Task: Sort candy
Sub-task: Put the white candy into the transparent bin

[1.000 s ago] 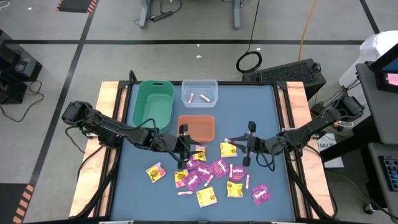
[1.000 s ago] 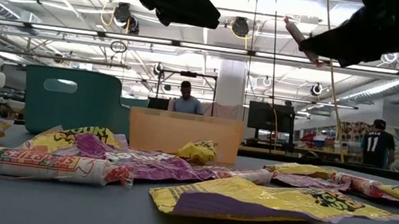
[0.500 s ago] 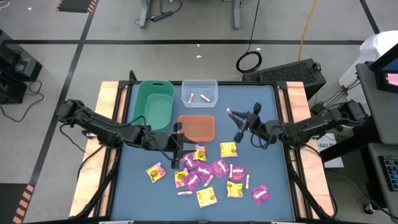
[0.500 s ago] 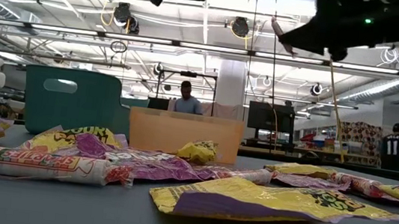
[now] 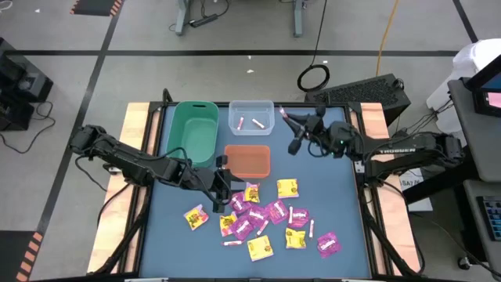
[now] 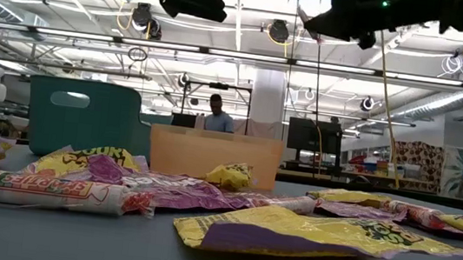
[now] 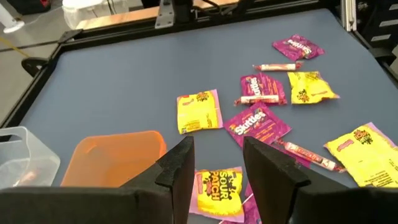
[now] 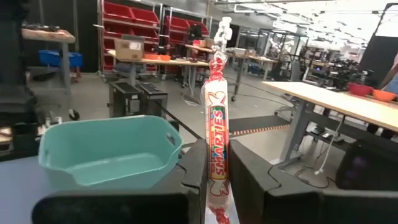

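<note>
Three bins at the back of the tabletop (image 5: 329, 227): tub (image 5: 192, 131) on the left, clear box (image 5: 251, 116) just right of it, flat tray (image 5: 247, 160) in front of the box. Two sticks (image 5: 248, 122) lie in the clear box. Candy pile (image 5: 262, 219) is spread in front of the tray, mid-tabletop toward the near edge. Left pincer (image 5: 221, 192) sits over the pile's left edge, just in front of the tray. Right pincer (image 5: 288, 128) is just right of the clear box, gripping a stick (image 8: 217, 140).
</note>
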